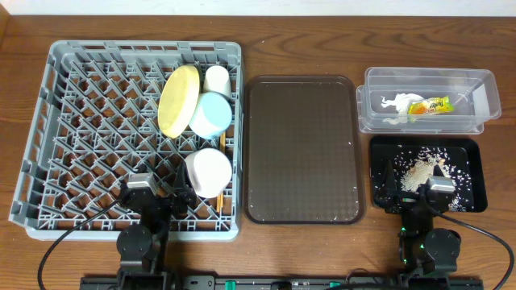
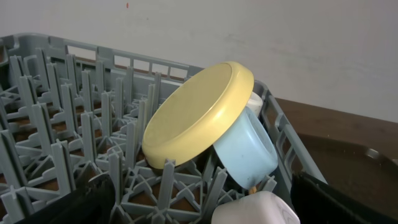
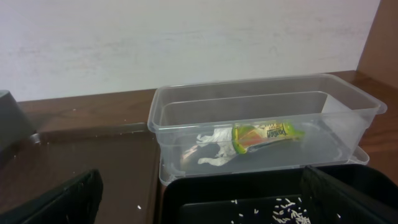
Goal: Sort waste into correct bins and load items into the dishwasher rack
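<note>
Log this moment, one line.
rack: plate, blue bowl, white bowl, cup; tub: napkin, wrapper; black tray: crumbs; left gripper, right gripper: open

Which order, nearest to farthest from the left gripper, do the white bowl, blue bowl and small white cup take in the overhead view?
1. The white bowl, just right of the left gripper, near the front of the rack.
2. The blue bowl, mid-rack on the right side.
3. The small white cup, at the rack's back right.

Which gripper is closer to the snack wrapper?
Right. The right gripper is over the black tray beside the clear tub holding the wrapper; the left gripper is far off over the rack.
</note>
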